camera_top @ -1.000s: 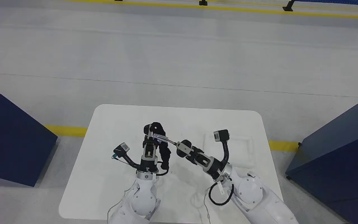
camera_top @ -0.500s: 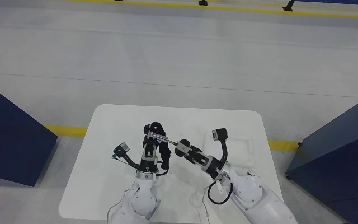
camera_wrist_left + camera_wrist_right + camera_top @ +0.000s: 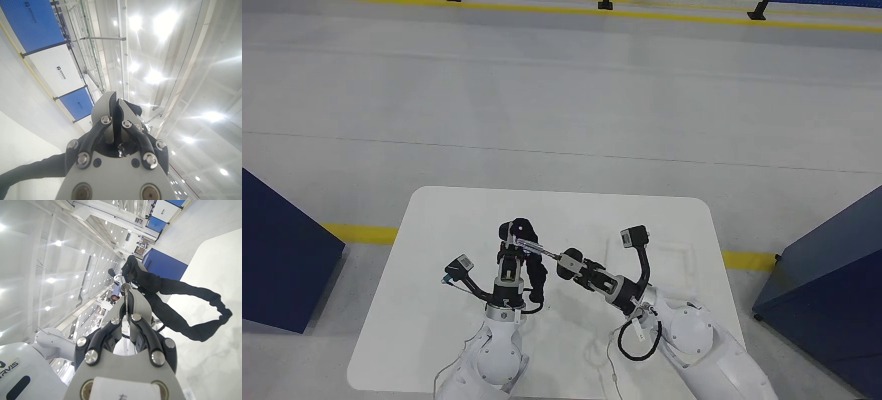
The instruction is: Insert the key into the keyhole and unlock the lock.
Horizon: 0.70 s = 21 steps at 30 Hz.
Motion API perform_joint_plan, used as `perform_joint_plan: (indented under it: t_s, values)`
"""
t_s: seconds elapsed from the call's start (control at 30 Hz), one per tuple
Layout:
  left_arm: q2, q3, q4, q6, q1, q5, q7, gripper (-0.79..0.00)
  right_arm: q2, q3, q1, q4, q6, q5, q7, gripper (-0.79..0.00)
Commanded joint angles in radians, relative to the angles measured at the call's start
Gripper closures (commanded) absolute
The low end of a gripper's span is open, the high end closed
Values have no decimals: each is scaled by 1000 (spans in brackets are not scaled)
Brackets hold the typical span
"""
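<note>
The right gripper point(image 3: 127, 297) is raised above the table point(image 3: 442, 230). Its fingers are clamped flat on the head of the key point(image 3: 126, 306). The key blade points away from the wrist and meets the end face of the silver cylinder of the lock point(image 3: 122, 283) at the keyhole. How far the blade has entered cannot be determined.

The left gripper point(image 3: 115, 102) holds the lock from the opposite side, with its fingers pressed together on the black fabric covering. The black sleeved cable point(image 3: 189, 306) hangs from the lock in a loop toward the table; contact with the surface cannot be determined.

Blue panels point(image 3: 282, 255) stand on the floor beyond both table sides.
</note>
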Motion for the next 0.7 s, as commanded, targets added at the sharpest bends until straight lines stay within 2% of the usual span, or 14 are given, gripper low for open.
perform_joint_plan:
  t_s: [0.0,0.67]
  values:
    - [0,0,0,0,0,0,0,0,-1,3,4,2,1,-1,17,0]
    - [0,0,0,0,0,0,0,0,-13,20,37,49,-23,33,107,0]
